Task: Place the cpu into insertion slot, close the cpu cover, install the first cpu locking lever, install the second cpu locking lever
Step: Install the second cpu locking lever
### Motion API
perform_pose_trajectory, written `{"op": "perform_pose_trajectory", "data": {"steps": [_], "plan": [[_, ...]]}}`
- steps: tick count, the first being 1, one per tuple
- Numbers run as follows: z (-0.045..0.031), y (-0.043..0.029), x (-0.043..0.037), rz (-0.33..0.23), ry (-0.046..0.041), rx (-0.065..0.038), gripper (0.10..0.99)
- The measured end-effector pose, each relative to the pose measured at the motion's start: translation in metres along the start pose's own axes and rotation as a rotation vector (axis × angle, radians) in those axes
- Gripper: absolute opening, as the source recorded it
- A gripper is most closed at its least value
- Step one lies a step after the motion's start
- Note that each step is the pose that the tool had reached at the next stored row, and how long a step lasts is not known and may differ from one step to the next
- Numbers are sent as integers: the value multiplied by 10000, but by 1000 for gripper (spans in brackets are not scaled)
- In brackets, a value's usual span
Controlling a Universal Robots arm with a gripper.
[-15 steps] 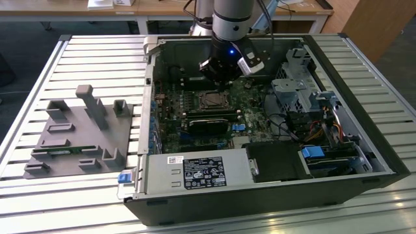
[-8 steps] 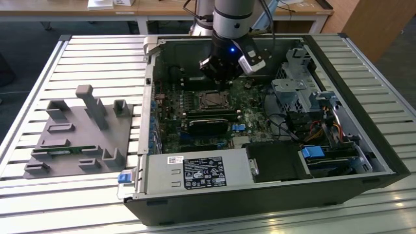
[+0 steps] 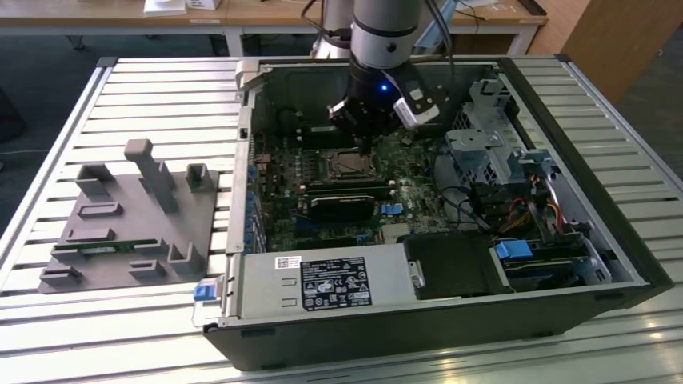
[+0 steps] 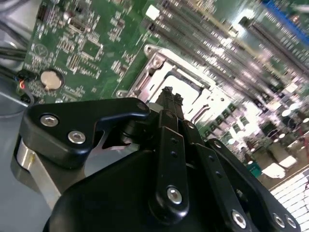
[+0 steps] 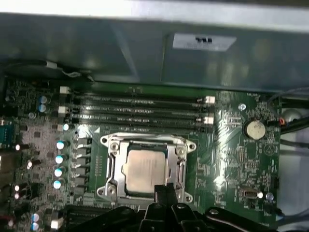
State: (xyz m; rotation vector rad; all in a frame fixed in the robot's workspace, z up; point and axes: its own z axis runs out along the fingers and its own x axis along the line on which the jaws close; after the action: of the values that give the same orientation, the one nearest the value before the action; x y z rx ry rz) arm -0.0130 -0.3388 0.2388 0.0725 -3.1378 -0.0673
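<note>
First wrist view: the cpu (image 5: 145, 170) is seated in the insertion slot (image 5: 112, 169), the cpu cover (image 5: 182, 162) lowered; end effector (image 5: 164, 189) fingers are pressed together, empty

The slatted aluminium table (image 3: 139, 88) carries an open computer case (image 3: 449, 320) at centre and a grey fixture block (image 3: 128, 232) at 9 o'clock, just beside the case.

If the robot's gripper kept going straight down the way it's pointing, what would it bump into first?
Probably the cpu cover, at its edge. The gripper points down over the socket's rim, with the cpu just beyond. How far above it the tips hang is hard to judge.
</note>
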Motion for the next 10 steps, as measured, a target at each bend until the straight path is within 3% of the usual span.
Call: {"op": "perform_pose_trajectory", "data": {"steps": [5, 10], "plan": [[-3, -105, 5, 0, 4, -8, 106], [13, -131, 6, 1, 22, -139, 106]]}}
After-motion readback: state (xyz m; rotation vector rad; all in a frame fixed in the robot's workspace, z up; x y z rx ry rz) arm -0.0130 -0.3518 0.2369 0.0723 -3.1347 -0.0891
